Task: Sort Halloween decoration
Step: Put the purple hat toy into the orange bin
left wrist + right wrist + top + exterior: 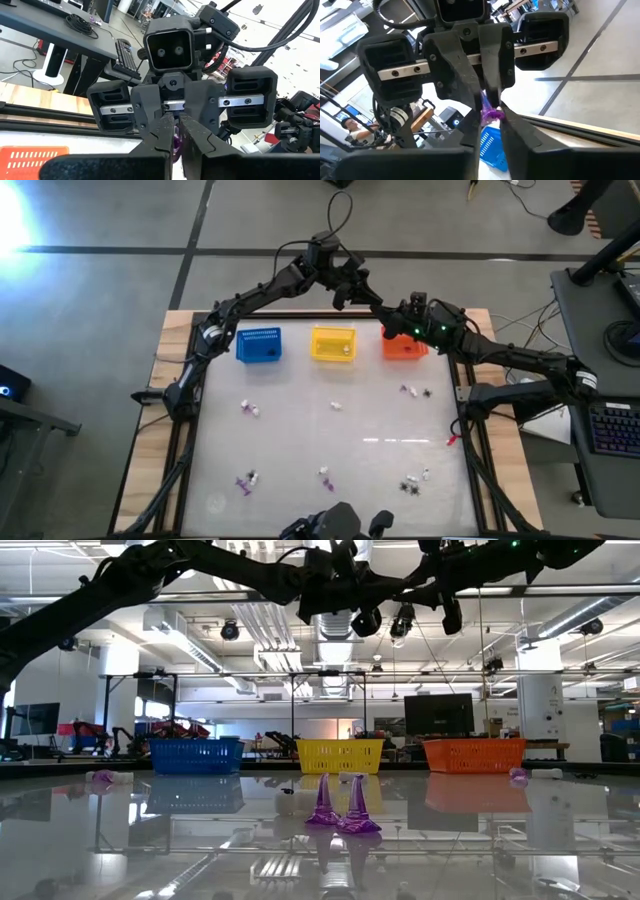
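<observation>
My two grippers meet tip to tip in the air above the table's far edge, between the yellow basket (333, 343) and the orange-red basket (404, 347). My left gripper (362, 295) comes from the far left and my right gripper (386, 315) from the right. Both are shut on one small purple trinket (492, 115). Other trinkets, white, purple and black, lie scattered on the white tabletop: a pair (250, 409), a white one (336, 405), a purple one (408, 390) beside a black one (426, 393). Two purple cones (340, 808) stand on their bases near the table's near edge. My left gripper pinches the purple trinket's upper end (486, 102) between its two fingers (470, 82), which slant down from the far left. The trinket is lifted clear. My right gripper pinches the same trinket's other end (496, 119) between its fingertips (162, 131), reaching level from the right toward my left gripper.
The blue basket (259, 345) stands left of the yellow one along the far edge. More trinkets lie near the near edge (247, 480), (326, 475), (415, 482). The middle of the tabletop (330, 440) is bare but for a small white trinket. Wooden borders (175, 350) frame the table.
</observation>
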